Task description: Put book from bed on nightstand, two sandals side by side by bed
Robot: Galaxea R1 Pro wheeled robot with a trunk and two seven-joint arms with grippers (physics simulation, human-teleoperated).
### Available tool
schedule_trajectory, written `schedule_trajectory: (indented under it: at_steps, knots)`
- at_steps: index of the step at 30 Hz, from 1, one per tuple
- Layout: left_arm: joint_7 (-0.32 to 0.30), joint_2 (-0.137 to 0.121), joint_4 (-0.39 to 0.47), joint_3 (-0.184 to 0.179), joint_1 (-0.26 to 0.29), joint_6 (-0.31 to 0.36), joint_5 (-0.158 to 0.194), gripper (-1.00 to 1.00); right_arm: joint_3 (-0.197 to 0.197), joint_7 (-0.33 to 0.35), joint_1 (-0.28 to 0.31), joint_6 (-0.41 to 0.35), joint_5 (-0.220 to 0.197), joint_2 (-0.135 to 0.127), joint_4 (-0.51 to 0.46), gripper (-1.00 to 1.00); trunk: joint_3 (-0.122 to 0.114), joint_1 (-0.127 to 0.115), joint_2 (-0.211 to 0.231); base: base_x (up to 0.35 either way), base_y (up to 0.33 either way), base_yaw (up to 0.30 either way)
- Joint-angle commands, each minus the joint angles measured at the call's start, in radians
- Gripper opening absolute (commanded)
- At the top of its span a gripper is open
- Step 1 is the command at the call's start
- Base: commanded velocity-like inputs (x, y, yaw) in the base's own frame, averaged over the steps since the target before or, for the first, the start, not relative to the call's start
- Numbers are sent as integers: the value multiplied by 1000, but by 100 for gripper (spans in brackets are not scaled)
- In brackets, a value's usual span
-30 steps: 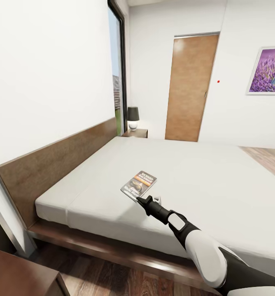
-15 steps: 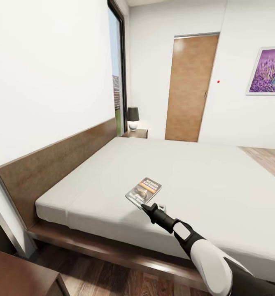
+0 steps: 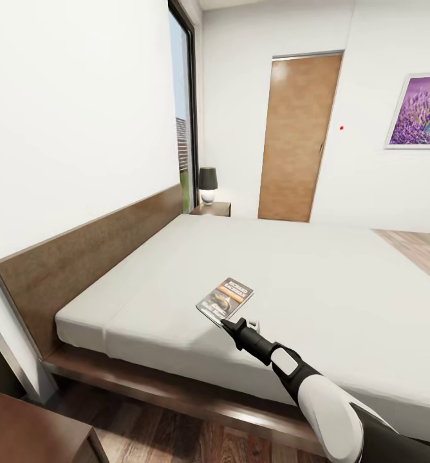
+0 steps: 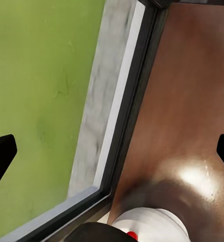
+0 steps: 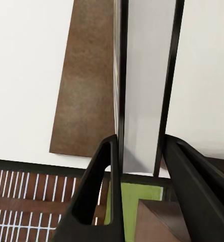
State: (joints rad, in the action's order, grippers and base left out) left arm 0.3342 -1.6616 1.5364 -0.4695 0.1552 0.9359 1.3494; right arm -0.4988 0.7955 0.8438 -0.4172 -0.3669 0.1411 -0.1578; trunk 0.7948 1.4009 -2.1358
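The right end effector [image 3: 226, 323] is closed on the near corner of the book [image 3: 225, 299]; in the right wrist view the book's thin edge [image 5: 142, 101] is seen pinched between the two dark fingers [image 5: 99, 201]. Compared with a second ago, the book has been shifted slightly toward the right and the near side, held at much the same tilt, and over the last half second it has barely been moved. The pick is therefore judged complete, and the carry to a nightstand is what remains for the book. The left end effector [image 4: 112, 151] is held wide apart, with nothing between its fingers, above a glossy reddish-brown surface beside a window frame.

The bed [image 3: 344, 283] is presented as a broad off-white mattress on a low dark frame, with a brown headboard [image 3: 80, 257] along the wall. A nightstand [image 3: 212, 208] carrying a small lamp [image 3: 208, 184] is seen at the far end of the headboard, near a wooden door [image 3: 299, 138]. A purple picture [image 3: 418, 110] is hung on the far wall. No sandals can be made out.
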Motion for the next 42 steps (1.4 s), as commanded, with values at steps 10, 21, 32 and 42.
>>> schedule_trajectory:
  at_steps: [10, 21, 32, 42]
  knots:
    - [-2, 0, -2, -9, 7, -10, 22, 100, -2, -5, 5, -7, -7, -1, 3, -100, -5, -8, 14, 0, 0, 0]
    - [-56, 61, -32, -6, 6, 51, -40, 100, 1, -14, -36, -5, -6, -8, -25, -100, -40, -50, 91, 0, 0, 0]
    - [-60, 95, -36, -6, 6, 97, -131, 100, 5, -14, -41, -5, -6, -9, -29, -100, -74, -92, 168, 0, 0, 0]
    - [-60, 95, -36, -6, 6, 98, -134, 100, 7, -13, -41, -6, -6, -9, -29, -100, -106, -130, 238, 0, 0, 0]
